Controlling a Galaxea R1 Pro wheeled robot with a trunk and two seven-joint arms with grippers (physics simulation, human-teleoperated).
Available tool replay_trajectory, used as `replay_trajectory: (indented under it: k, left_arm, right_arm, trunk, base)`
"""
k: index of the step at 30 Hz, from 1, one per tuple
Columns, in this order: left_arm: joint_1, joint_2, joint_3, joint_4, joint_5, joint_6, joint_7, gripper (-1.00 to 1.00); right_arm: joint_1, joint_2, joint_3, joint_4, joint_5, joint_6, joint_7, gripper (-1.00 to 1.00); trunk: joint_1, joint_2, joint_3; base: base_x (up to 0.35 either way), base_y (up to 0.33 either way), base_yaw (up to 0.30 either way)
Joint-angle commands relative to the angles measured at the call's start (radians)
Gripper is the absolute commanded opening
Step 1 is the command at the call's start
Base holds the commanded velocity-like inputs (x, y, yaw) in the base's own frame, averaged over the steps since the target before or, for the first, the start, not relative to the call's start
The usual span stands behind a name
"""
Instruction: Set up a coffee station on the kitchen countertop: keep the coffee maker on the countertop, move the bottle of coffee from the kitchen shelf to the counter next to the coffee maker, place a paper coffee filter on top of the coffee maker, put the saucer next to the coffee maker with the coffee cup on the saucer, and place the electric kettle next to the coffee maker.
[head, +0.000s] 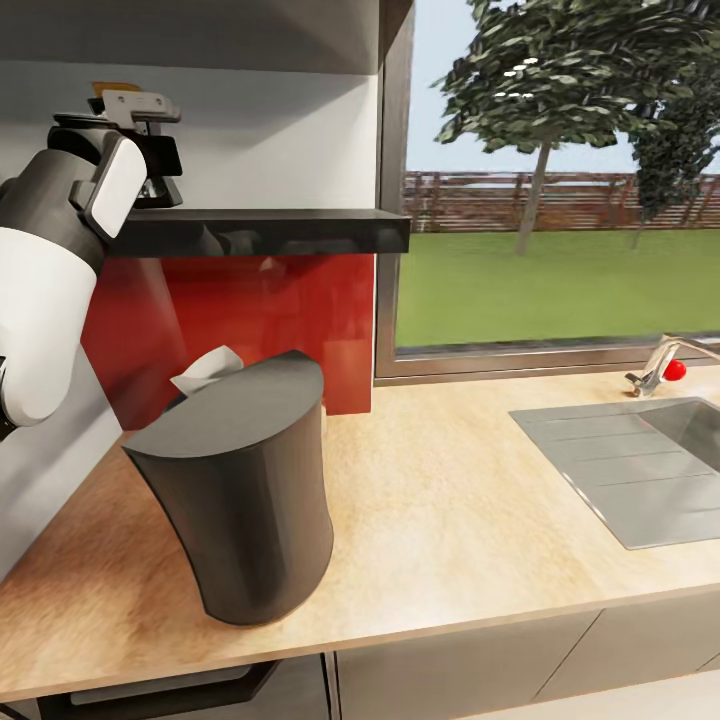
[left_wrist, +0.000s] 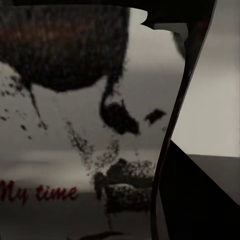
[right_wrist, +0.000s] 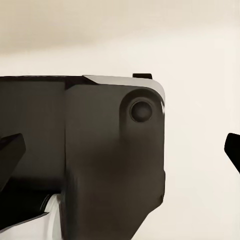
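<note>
The bottle of coffee (left_wrist: 75, 150) is right up against my left wrist camera. I see its white label with red words and dark smudgy marks, and its dark top part above that. It is very close and blurry. In my head view my left arm is up at the kitchen shelf (head: 270, 232), the thin black board on the wall, and a bit of tan cap (head: 112, 90) peeks out over my left gripper (head: 150, 160). One of my dark fingers (left_wrist: 175, 125) runs along the side of the bottle. I cannot tell if my left jaws are squeezing it or just sitting around it.

Below the shelf is the red wall part (head: 230, 320). Under that, the coffee maker (head: 245, 490) stands on the kitchen countertop (head: 470, 500). It is tall and dark grey with a slanted top. The paper coffee filter (head: 207, 370) is at the back edge of that top, white and crinkly, touching it.

Off to the right in the countertop is a grey sink (head: 620, 470) with a tap (head: 660, 365) that has a red knob. Behind it is a big window (head: 560, 180) with grass and trees.

My right wrist camera looks at a dark part of my own body and the pale floor. Two black tips (right_wrist: 10, 155) of my right gripper (right_wrist: 120, 152) sit far apart at the edges, so those jaws are wide open with nothing in them.
</note>
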Motion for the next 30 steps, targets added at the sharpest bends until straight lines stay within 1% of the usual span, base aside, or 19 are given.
replay_trajectory:
  k: [1, 13, 24, 30]
  left_arm:
    - [-0.001, 0.002, -0.008, -0.001, 0.008, 0.005, 0.006, -1.0]
    - [-0.001, 0.0, -0.008, -0.012, 0.009, 0.011, 0.004, -1.0]
    - [-0.001, 0.0, -0.01, -0.014, 0.008, 0.013, 0.004, -1.0]
    - [-0.001, -0.001, -0.01, -0.012, 0.009, 0.014, 0.004, -1.0]
  right_arm:
    - [-0.001, 0.0, 0.0, 0.0, 0.001, -0.003, -0.001, 1.0]
    - [-0.001, 0.0, -0.002, 0.0, 0.001, -0.003, -0.001, 1.0]
    - [-0.001, 0.0, -0.003, 0.0, 0.001, -0.002, -0.001, 1.0]
    - [-0.001, 0.0, -0.002, 0.0, 0.001, -0.002, -0.001, 1.0]
  trunk:
    - [0.001, -0.002, -0.002]
    - [0.001, -0.002, -0.002]
    - [0.001, -0.002, -0.002]
    - [0.001, -0.002, -0.002]
  base:
    - [0.0, 0.0, 0.0]
    - [-0.009, 0.0, 0.0]
    - [-0.304, -0.002, 0.0]
    - [-0.336, -0.087, 0.0]
